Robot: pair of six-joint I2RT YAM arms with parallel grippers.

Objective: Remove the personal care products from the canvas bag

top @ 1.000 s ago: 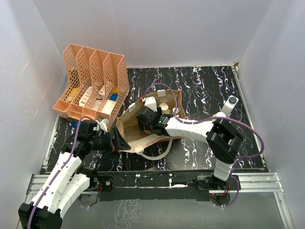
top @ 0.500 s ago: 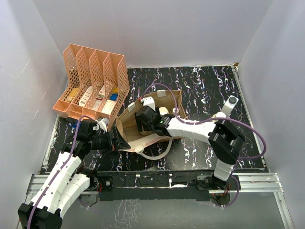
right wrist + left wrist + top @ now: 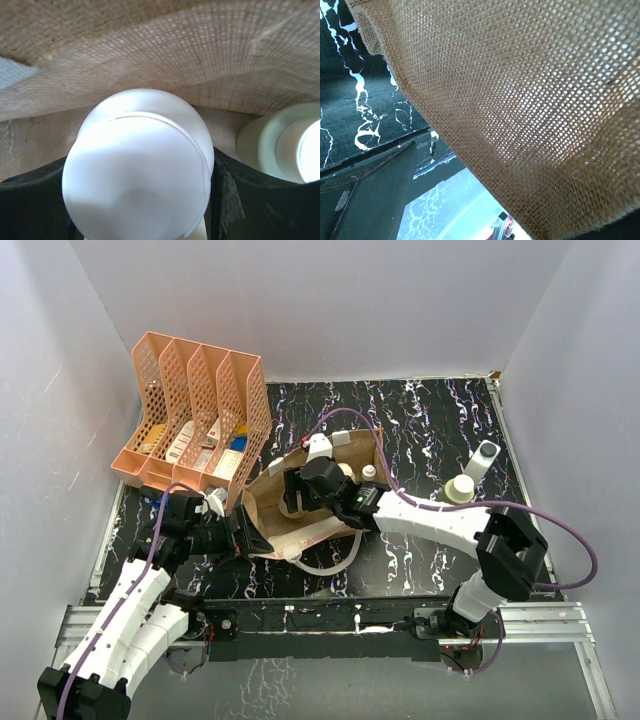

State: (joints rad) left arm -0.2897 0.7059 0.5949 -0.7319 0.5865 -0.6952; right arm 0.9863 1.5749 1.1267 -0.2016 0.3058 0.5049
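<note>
Black, white-veined table [image 3: 430, 420] underneath everything. At its far left, orange-pink mesh file rack [image 3: 195, 390], upright, with small boxes and blue items in its compartments. Just right of the rack, tan canvas bag [image 3: 268, 515] with its mouth open upward. One white loop handle [image 3: 335, 562] lying on the table in front of it.

Left gripper [image 3: 248, 535] at the bag's near-left corner, against the fabric. From the left wrist, the bag's coarse weave close to the lens, with the table beside it; the jaws are spread, not clamped on the cloth.

Right gripper [image 3: 298, 490] reaching down inside the bag. From the right wrist, pinching a white-capped bottle [image 3: 137, 180], with dark fingers [image 3: 30, 190] pressed to either side of the round cap and burlap wall behind. Just beside it on the right, a second pale cap [image 3: 287, 150], also in the bag.

Just within the bag's right rim, as far as the top view shows, small clear bottle [image 3: 369, 473] with a white cap.

Already out on the table, well right of the bag: beige bottle [image 3: 460, 489] with a white round cap. Just behind it, slim white-grey bottle [image 3: 484, 458]. Both standing.
</note>
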